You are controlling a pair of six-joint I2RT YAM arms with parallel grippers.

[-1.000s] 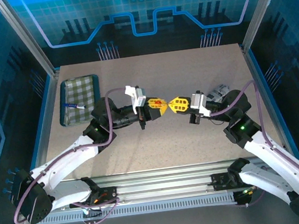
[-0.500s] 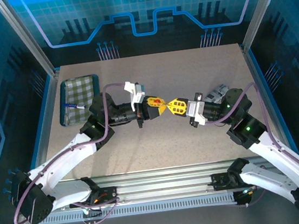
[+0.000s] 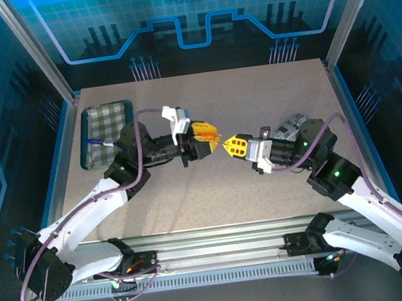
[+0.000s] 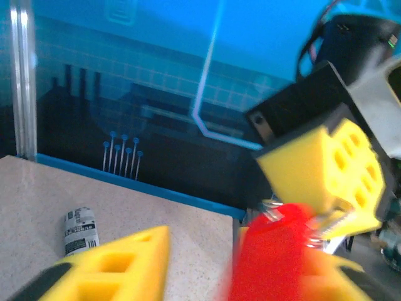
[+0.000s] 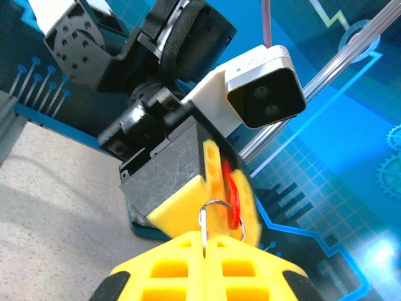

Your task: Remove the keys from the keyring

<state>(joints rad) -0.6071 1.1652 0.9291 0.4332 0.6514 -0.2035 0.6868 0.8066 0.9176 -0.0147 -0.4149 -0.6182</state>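
Note:
Above the middle of the table my left gripper (image 3: 216, 138) and right gripper (image 3: 228, 147) meet tip to tip. The keyring is a red tag (image 5: 232, 191) on a thin silver wire loop (image 5: 216, 204). My right gripper (image 5: 205, 241) is shut on that loop. In the left wrist view the blurred red tag (image 4: 276, 257) sits against one finger of my left gripper (image 4: 207, 257), whose jaws stand apart with a wide gap on the other side. The keys are hidden from me.
A green checked tray (image 3: 110, 125) holding a blue-capped pen (image 3: 97, 142) lies at the table's left. A small labelled roll (image 4: 81, 229) lies on the table toward the right. Blue walls and metal posts ring the table.
My left gripper's jaws have spread apart around the red tag, and it has shifted slightly up and left. My right gripper stays shut on the loop and has edged left and nearer.

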